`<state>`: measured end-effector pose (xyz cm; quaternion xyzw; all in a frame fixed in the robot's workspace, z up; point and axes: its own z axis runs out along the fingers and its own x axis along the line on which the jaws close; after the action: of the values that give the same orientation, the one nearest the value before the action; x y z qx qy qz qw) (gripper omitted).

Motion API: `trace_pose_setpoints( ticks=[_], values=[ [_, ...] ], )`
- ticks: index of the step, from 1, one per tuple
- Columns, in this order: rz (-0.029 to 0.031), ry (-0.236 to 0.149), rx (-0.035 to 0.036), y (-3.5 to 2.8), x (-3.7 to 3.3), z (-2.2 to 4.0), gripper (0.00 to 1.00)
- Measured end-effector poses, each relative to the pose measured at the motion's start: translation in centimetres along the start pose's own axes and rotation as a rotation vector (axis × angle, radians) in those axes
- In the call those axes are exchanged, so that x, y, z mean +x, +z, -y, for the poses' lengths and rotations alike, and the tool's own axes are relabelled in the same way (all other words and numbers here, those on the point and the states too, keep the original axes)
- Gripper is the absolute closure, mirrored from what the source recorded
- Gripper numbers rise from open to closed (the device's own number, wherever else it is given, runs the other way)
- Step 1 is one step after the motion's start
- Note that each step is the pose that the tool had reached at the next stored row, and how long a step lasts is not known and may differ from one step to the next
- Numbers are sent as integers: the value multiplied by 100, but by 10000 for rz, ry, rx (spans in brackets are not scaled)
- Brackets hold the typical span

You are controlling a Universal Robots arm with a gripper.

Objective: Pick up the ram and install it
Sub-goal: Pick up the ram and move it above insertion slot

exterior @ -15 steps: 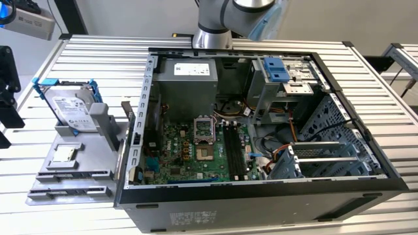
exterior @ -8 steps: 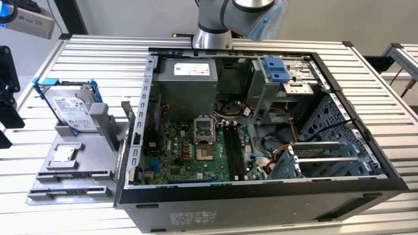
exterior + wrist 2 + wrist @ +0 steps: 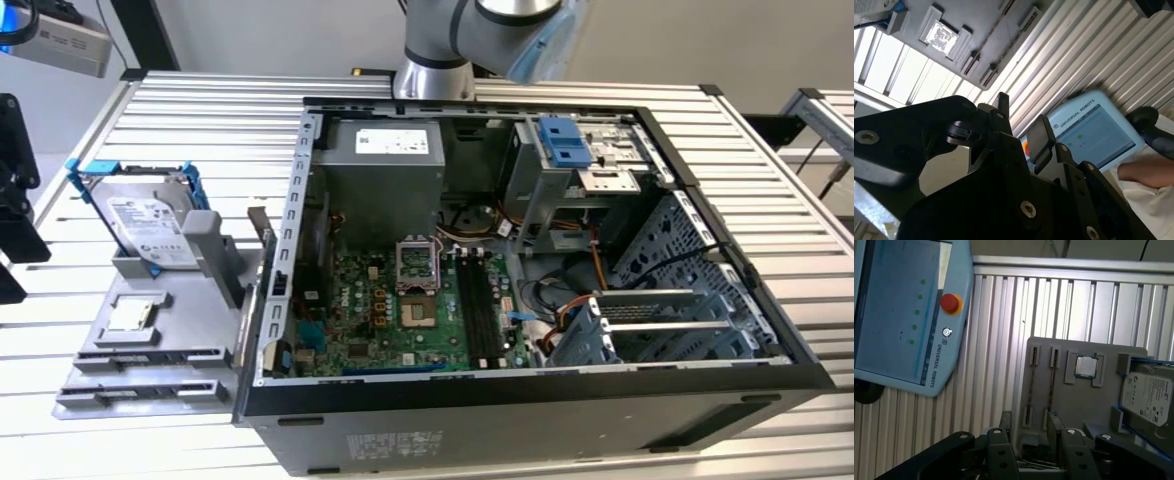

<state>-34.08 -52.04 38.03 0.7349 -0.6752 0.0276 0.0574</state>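
Where the slatted metal table (image 3: 200, 130) runs out to the exterior view's left, a grey holder tray (image 3: 187, 322) lies just beside the open computer case (image 3: 534, 388). On that tray I note 1 hard drive (image 3: 144, 215) in a blue frame, propped at a tilt at the far end. I also note 1 small square silver chip (image 3: 132, 315) seated in a recess near the middle, and 2 long narrow slots at the near end. In the first wrist view the ram (image 3: 1052, 386) shows as a thin strip on edge in the slot next to the chip; it sits in the tray, apart from the gripper. Further right, the case lies on its side with the green motherboard (image 3: 400, 310) exposed and its black slots (image 3: 483, 315) side by side; whether they hold anything I cannot tell. The arm (image 3: 441, 40) rises behind the case. In both wrist views the gripper (image 3: 1029, 420) has its 2 fingers spread with nothing between them. In the first wrist view it is nearest the slot end of the tray. A light-blue control pendant (image 3: 899, 315) lies over the slats to one side of the tray.
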Motion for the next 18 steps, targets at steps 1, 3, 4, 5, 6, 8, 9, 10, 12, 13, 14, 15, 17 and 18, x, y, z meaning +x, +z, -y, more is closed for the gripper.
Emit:
trace_pose_setpoints(
  ticks=[1, 3, 4, 5, 6, 8, 9, 10, 12, 13, 14, 15, 17, 18],
  values=[
    [-1, -16, 2, 0, 0, 0, 0],
    [-2, -37, 4, 0, 0, 0, 0],
    [-3, -48, 5, 0, 0, 0, 0],
    [-3, -59, 7, 0, 0, 0, 0],
    [-4, -73, 8, 0, 0, 0, 0],
    [-6, -95, 11, -1, 0, 0, 0],
    [-6, -106, 12, 0, 0, 0, 0],
    [-6, -118, 13, 0, 0, 0, 0],
    [-8, -140, 16, -1, 0, 0, 0],
    [-8, -151, 18, -1, 0, 0, 0],
    [-9, -162, 19, -1, 0, 0, 0],
    [-9, -172, 21, 0, 0, 0, 0],
    [-10, -194, 23, -1, 0, 0, 0],
    [-11, -204, 23, -1, 0, 0, 0]
  ],
)
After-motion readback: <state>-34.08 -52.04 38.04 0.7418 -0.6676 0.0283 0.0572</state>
